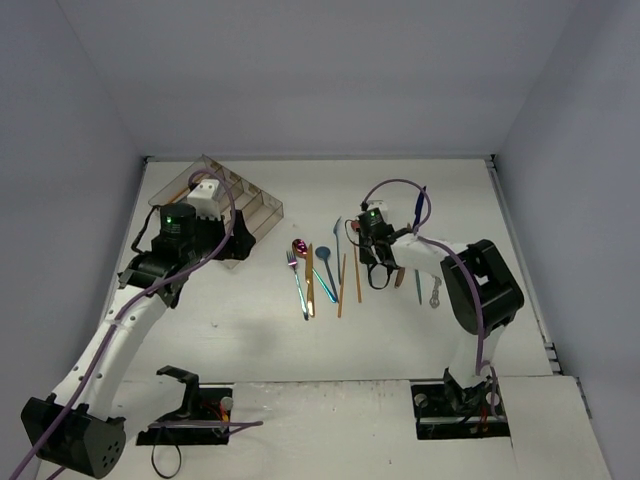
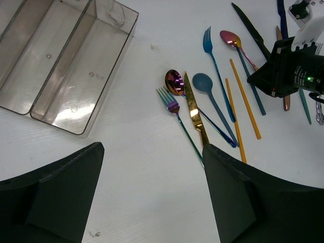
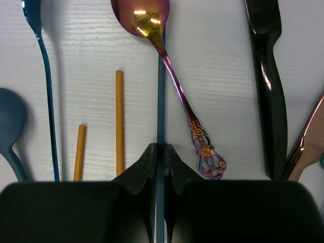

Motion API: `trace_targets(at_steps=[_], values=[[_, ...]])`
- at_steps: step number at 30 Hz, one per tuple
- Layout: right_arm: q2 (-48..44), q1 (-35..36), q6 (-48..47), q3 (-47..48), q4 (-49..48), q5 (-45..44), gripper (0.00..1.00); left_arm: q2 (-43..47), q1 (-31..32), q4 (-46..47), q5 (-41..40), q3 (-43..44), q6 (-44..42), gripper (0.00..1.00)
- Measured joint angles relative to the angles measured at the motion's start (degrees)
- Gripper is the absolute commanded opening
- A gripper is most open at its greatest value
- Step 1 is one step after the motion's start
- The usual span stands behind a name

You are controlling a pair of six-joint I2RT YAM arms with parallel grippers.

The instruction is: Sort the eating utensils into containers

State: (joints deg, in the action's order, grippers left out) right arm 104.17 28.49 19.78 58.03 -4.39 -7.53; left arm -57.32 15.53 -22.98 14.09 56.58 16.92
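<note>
The right gripper (image 3: 160, 150) held its jaws clamped on the teal chopstick (image 3: 160, 96), whose far end seemed tucked under the iridescent spoon (image 3: 175, 83), so it wanted drawing clear of that spoon before lifting; the left gripper (image 2: 152, 152) stood with jaws gaping, well away from it.

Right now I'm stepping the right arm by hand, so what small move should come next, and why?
Probably raise the right tool slowly, straight up: it looks shut on the thin teal chopstick, which lies flat on the white table, and the iridescent pink metal spoon crosses that stick near its bowl, so dragging sideways could shift it.
</note>
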Motion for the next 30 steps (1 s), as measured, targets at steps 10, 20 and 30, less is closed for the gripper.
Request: trace_targets(at_steps=[10, 20, 30], values=[[-4.2, 0.0, 0.86, -2.34, 2.42, -0.24, 0.0, -3.75, 8.52, 0.02, -0.01, 1.16, 2.81, 0.76], [-30.04, 0.87, 8.2, -3.85, 2.27, 8.07, 0.0, -10.2, 20.52, 7.5, -1.18, 4.11, 9.68, 0.76], [-39.96, 2.52, 16.59, -9.27, -6.12, 13.79, 0.0, -20.51, 29.64, 14.02, -2.99, 11.78, 13.42, 0.76]])
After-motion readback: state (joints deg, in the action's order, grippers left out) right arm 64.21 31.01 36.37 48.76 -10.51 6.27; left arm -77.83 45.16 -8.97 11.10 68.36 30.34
